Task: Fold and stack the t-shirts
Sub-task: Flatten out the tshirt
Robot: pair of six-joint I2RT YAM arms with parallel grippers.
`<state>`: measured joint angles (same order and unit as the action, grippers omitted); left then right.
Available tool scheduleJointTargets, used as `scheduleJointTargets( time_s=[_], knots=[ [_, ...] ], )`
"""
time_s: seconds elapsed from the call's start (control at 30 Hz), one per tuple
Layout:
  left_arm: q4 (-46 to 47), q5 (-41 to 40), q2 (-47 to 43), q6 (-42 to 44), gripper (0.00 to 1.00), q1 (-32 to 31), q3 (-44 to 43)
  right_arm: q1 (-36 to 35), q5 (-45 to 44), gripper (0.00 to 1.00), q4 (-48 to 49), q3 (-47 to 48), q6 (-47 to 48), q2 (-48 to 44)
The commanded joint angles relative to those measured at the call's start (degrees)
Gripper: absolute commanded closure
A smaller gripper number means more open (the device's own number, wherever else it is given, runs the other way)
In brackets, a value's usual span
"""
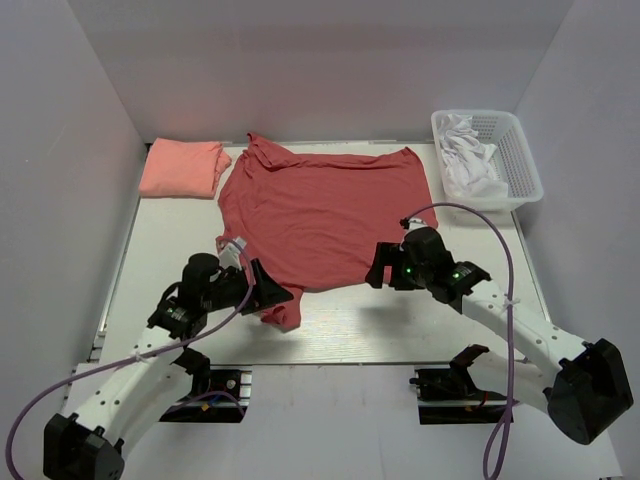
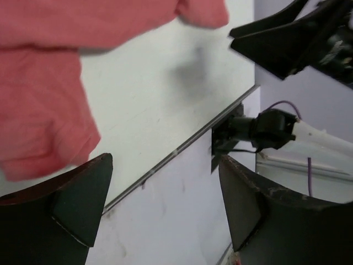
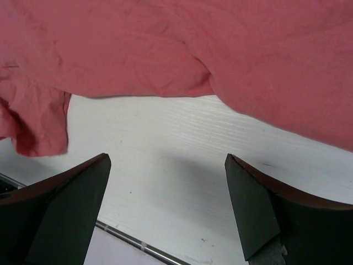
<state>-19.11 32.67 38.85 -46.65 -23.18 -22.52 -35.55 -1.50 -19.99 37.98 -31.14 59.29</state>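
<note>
Left gripper (image 1: 268,290) and right gripper (image 1: 381,268) hang jaws apart, empty, at the near edge of the red t-shirt (image 1: 320,210). It lies spread on the tabletop (image 1: 400,325), we judge for folding, with the pink t-shirt (image 1: 183,168) folded far-left.

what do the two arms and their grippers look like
The left arm and right arm are both built from white links with black joints and black housings at the base end. A purple cable loops along each. The left gripper and right gripper are black, with broad wedge-shaped fingers tapering to points. Small green lights glow near the right wrist.
</note>
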Motion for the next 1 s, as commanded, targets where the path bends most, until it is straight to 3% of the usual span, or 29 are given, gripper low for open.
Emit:
scheduleJointTargets(
  time_s=[0.0,0.07,0.13,0.37,0.57,0.97],
  knots=[
    [-2.1,-2.6,-0.9,2.0,0.14,-0.3,-5.2,1.2,0.9,0.10,0.4,-0.1,1.3,-0.4],
    [-8.9,-7.0,0.9,3.6,0.32,-0.3,-8.4,1.6,0.9,0.10,0.1,-0.2,2.0,-0.1],
    [-15.8,-10.7,4.0,5.1,0.37,-0.3,-10.0,2.2,0.5,0.10,-0.1,-0.2,2.2,0.2],
    [-19.1,-11.2,13.9,7.4,0.35,-3.1,-7.4,3.5,-0.5,0.10,-1.5,-1.5,3.4,0.7],
    [-21.4,-18.8,18.9,7.5,0.29,-7.2,-12.0,4.8,-1.2,0.10,-2.3,-2.1,3.4,1.5],
    [-24.0,-35.0,28.0,4.6,0.33,-13.6,-18.5,7.5,-0.3,0.10,-2.1,-3.4,4.2,1.4]
  ],
)
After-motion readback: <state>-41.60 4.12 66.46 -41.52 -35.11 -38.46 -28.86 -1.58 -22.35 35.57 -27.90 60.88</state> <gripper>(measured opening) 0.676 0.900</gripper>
